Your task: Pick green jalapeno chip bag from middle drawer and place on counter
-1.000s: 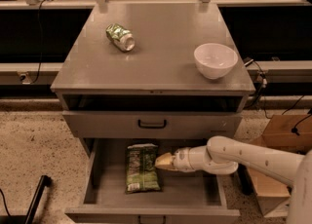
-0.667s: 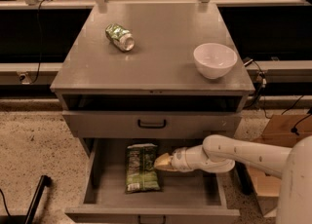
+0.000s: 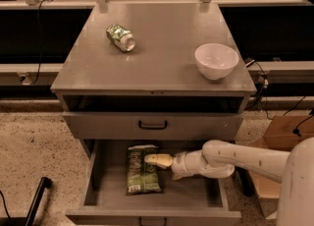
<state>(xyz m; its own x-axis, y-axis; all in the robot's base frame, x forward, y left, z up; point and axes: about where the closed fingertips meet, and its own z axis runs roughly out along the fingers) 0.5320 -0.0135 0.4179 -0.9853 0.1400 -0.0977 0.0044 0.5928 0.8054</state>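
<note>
No legible text anywhere. Pincer [image 3: 151, 159] in middle drawer [image 3: 192, 194], at green jalapeno chip bag [image 3: 142, 180].

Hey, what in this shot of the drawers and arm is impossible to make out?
Camera view:
The gripper is in the middle drawer at the right edge of the green jalapeno chip bag; contact is hidden by the gripper itself.
Bag print: too small.
Gap under the counter: lost in shadow.
The arm: base cut off by the right edge.

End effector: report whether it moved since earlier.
Yes. The end effector crept left relative to the middle drawer, now overlapping the green jalapeno chip bag.
</note>
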